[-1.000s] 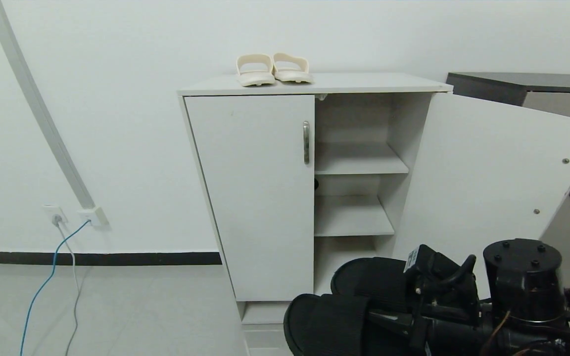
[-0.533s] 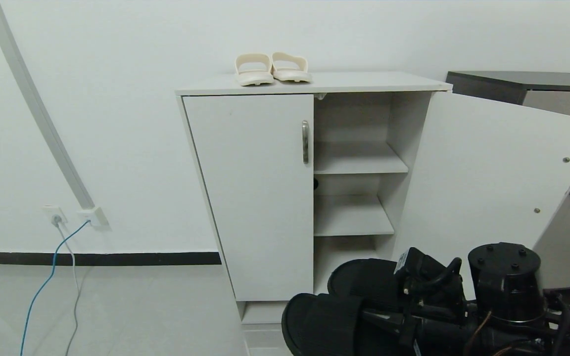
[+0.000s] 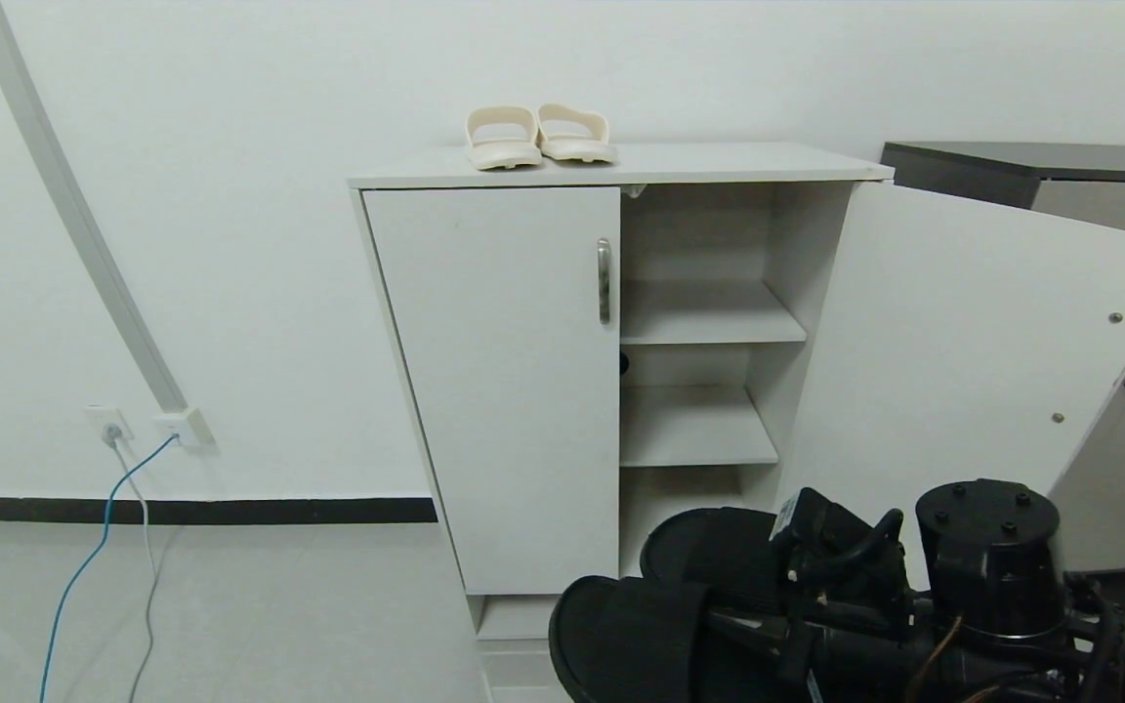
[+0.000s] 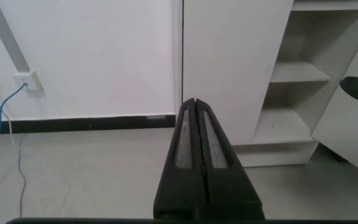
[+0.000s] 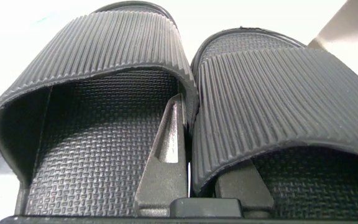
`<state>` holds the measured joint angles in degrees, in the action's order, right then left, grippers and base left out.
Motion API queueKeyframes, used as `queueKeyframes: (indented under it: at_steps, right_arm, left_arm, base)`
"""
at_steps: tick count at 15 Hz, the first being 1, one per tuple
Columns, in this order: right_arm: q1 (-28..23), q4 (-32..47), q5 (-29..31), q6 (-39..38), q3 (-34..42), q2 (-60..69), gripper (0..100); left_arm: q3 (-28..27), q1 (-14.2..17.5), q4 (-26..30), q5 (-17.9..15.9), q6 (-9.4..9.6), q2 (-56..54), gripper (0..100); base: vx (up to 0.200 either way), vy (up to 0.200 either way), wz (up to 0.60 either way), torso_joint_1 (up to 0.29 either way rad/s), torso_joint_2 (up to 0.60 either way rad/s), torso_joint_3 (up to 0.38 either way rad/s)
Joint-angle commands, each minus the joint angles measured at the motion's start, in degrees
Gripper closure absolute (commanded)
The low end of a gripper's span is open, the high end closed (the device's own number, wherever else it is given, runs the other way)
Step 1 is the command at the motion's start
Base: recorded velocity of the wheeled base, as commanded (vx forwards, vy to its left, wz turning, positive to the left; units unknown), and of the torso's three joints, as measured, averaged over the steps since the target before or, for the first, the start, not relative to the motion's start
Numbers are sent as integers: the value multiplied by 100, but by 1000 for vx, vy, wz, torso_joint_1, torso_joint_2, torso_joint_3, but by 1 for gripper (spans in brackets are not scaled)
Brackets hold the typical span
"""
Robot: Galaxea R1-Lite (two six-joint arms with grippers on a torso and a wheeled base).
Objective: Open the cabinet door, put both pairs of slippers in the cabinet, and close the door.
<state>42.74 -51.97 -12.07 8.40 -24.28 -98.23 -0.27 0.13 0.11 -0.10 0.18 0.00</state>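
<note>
The white cabinet [image 3: 494, 391] has its right door [image 3: 953, 351] swung wide open, showing bare shelves [image 3: 709, 322]; its left door is closed. A cream pair of slippers [image 3: 538, 137] rests on the cabinet top. My right gripper [image 5: 194, 155] is shut on a black pair of slippers [image 3: 660, 615], one finger inside each slipper, pinching their inner edges together. The pair [image 5: 166, 106] hangs low in front of the open compartment. My left gripper [image 4: 195, 115] is shut with nothing in it, held low, pointing at the cabinet's closed left door [image 4: 235, 62].
A dark-topped grey cabinet [image 3: 1041, 166] stands right behind the open door. Wall sockets [image 3: 147, 425] with blue and grey cables [image 3: 84, 566] sit at the left, above open grey floor.
My right arm with the black slippers has shifted slightly left and a little toward the cabinet. The head view has hardly moved.
</note>
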Motion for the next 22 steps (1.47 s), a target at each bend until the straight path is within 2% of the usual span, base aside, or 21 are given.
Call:
queueKeyframes:
  at_steps: [1,4,5,6,10,11,12,13,15,16,19,22]
  right_arm:
    - [33,-15,240,-23,-129,-91,100]
    - [472,-94,1550,-937,-657,-416,100]
    - [472,-94,1585,-963,-674,-434,100]
    - [630,-94,2376,-1473,-1026,-847,100]
    - [797,-94,3888,-1728,-1782,-1699,100]
    - [850,-85,4459,-1789,-2072,-1919,100]
    - [850,-77,4494,-1789,-2089,-1928,100]
    - [885,-94,5276,-1798,-2388,-2244,100]
    - [903,-94,6085,-1868,-2827,-2534,100]
    - [885,-85,6313,-1983,-3030,-2657,100]
    - [788,-94,6392,-2018,-2986,-2754,100]
    - [674,-94,6384,-2035,-2986,-2789,100]
  left_arm:
    - [18,4,7,10,-36,0,100]
    - [18,4,7,10,-18,0,100]
    - [18,4,7,10,-27,0,100]
    - [18,4,7,10,-36,0,100]
    - [18,4,7,10,-36,0,100]
    - [18,4,7,10,-36,0,100]
    - [18,4,7,10,-36,0,100]
    - [18,4,7,1,-27,0,100]
    - [18,4,7,1,-27,0,100]
    - [18,4,7,1,-27,0,100]
    - [18,4,7,1,-27,0,100]
    - [18,4,7,1,-45,0,100]
  base:
    - [0,0,0,0,0,0]
    - [0,0,0,0,0,0]
    - [0,0,0,0,0,0]
    - [0,0,0,0,0,0]
    - [0,0,0,0,0,0]
    - [0,0,0,0,0,0]
    - [0,0,0,0,0,0]
    - [0,0,0,0,0,0]
    - [0,0,0,0,0,0]
    - [0,0,0,0,0,0]
    - [0,0,0,0,0,0]
    - [0,-200,0,-1,1,2]
